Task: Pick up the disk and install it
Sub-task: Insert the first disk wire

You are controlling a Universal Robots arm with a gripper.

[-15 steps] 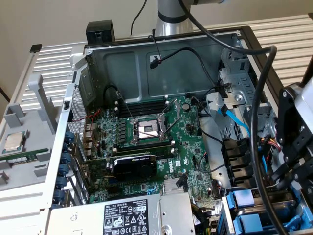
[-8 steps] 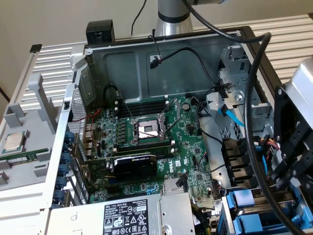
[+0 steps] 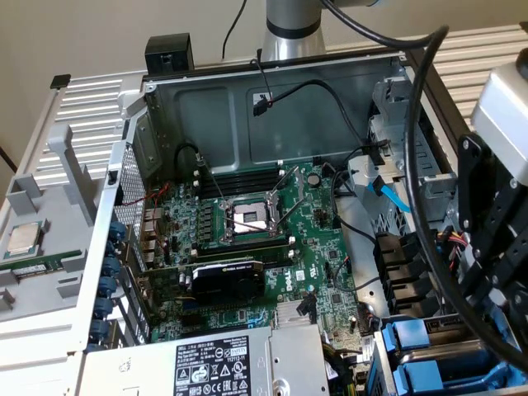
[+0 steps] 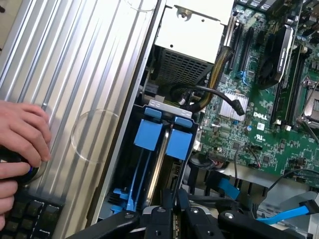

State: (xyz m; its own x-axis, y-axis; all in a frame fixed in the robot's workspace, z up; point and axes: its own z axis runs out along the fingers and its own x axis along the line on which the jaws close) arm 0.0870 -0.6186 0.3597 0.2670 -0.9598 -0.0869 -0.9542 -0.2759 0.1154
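Two blue carriers (image 4: 148,134) are seen side by side in the drive bay (image 4: 117,167), beside the motherboard (image 4: 259,129); the disk (image 4: 178,145) sits there, close by the fingers (image 4: 174,200), which are clenched together. Whether it is gripped cannot be told.

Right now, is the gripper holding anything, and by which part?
Cannot tell: the gripper is shut close over the near edge of the disk, but any contact between them is hidden.

The table (image 4: 75,74) is ribbed matt metal, the carrier tabs (image 4: 148,134) smooth plastic.
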